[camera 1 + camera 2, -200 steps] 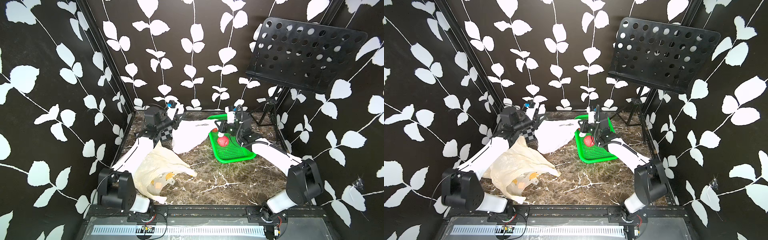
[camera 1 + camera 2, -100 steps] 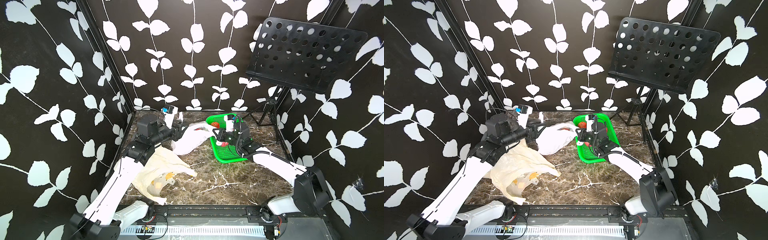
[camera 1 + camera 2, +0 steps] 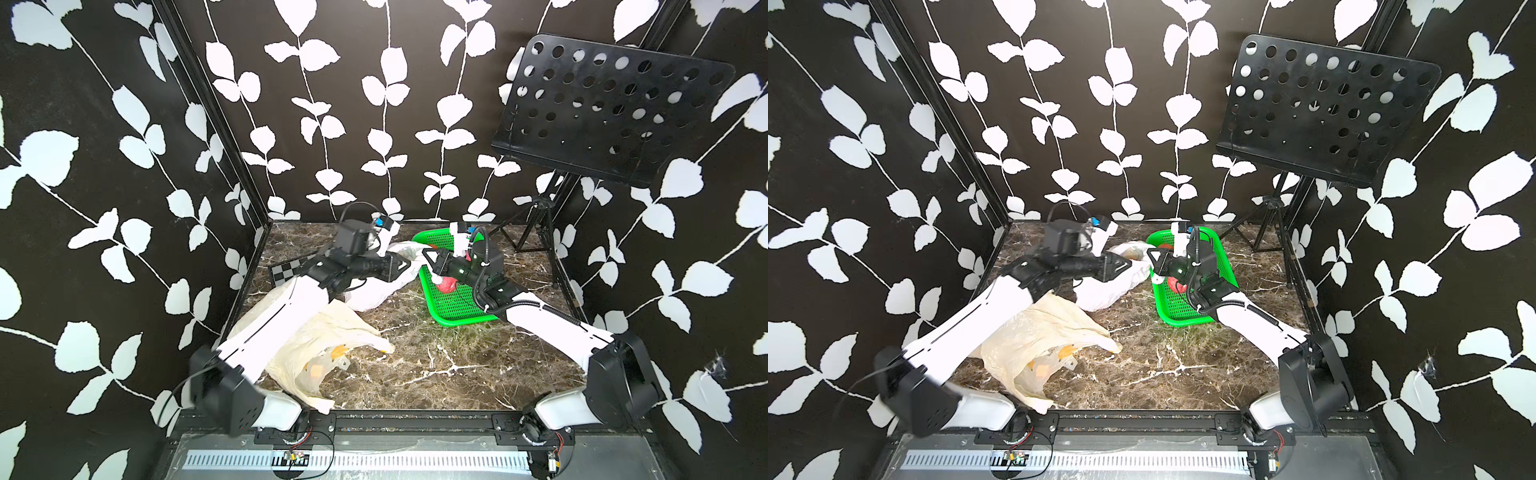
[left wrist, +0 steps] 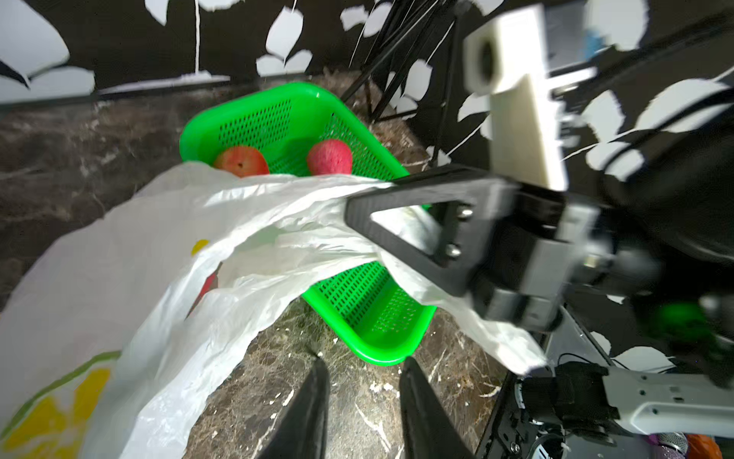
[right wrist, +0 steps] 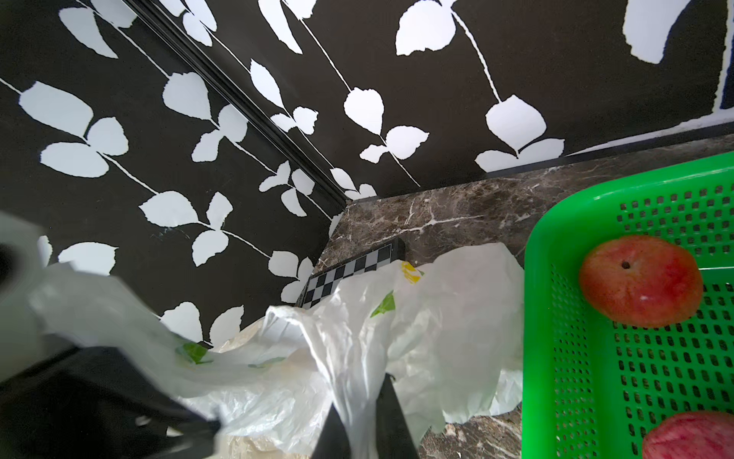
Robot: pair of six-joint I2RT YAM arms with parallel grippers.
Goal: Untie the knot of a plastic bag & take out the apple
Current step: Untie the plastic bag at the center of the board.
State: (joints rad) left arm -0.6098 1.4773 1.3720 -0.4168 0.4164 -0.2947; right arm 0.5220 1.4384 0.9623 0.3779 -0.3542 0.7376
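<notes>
The white plastic bag (image 3: 382,286) (image 3: 1108,291) lies at the back middle, beside the green basket (image 3: 457,316). Its top is pulled into a strand toward the basket. My right gripper (image 5: 361,397) is shut on that strand of the bag (image 5: 456,318), over the basket's left rim (image 3: 1152,257). My left gripper (image 4: 363,361) is open, with only marble between its fingers. It hovers close over the bag (image 4: 119,258), its tips facing the right gripper (image 3: 405,266). A red shape shows through the plastic. Two red apples (image 4: 241,161) (image 4: 329,157) lie in the basket. No knot is visible.
A cream plastic bag (image 3: 324,332) (image 3: 1034,332) lies crumpled at the front left, under my left arm. A checkerboard card (image 3: 286,266) lies at the back left. A black music stand (image 3: 606,112) on a tripod stands at the back right corner.
My left arm swung from the back left corner toward the middle and now faces the right gripper. My right gripper barely moved at the basket's left rim, still holding the bag.
</notes>
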